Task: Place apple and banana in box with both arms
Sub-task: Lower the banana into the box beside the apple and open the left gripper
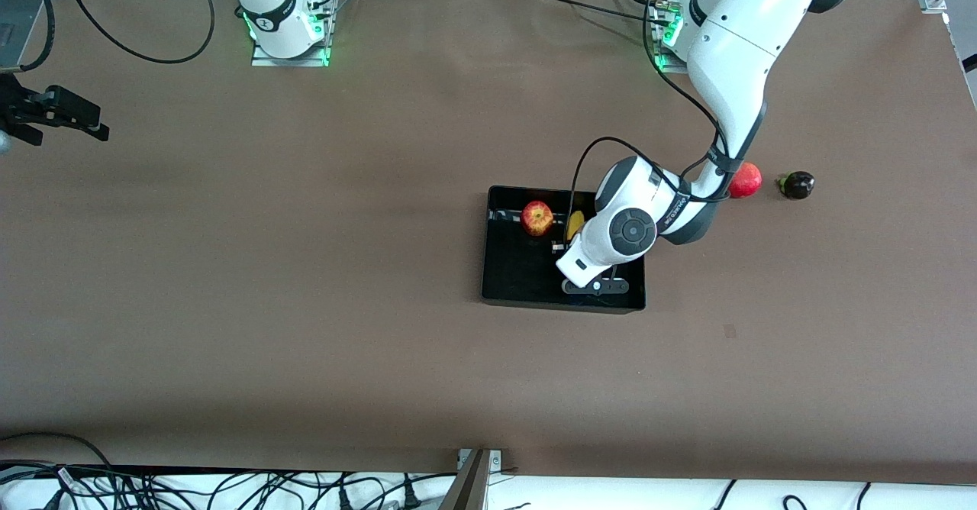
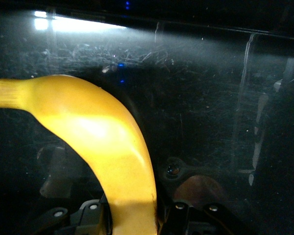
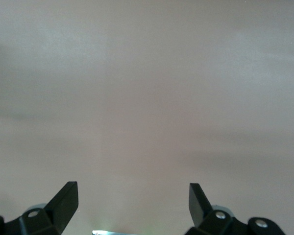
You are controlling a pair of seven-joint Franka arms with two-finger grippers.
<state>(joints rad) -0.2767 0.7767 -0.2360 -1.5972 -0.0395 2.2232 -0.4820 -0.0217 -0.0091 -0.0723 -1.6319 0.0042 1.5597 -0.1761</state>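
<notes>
The black box (image 1: pixel 498 281) lies mid-table. The apple (image 1: pixel 537 217), red with yellow streaks, rests inside it at the end toward the robots' bases. My left gripper (image 2: pixel 132 218) reaches down into the box and is shut on the yellow banana (image 2: pixel 95 132), which runs up between the fingers just above the scratched black box floor (image 2: pixel 210 98). In the front view only a bit of the banana (image 1: pixel 574 225) shows beside the apple; the left wrist hides the rest. My right gripper (image 3: pixel 132 200) is open and empty over bare table at the right arm's end (image 1: pixel 57 113).
A deep-red round fruit (image 1: pixel 746 180) and a small dark purple fruit (image 1: pixel 796 185) lie on the table toward the left arm's end, beside the box. The left arm's cable loops over the box. Cables run along the table edge nearest the front camera.
</notes>
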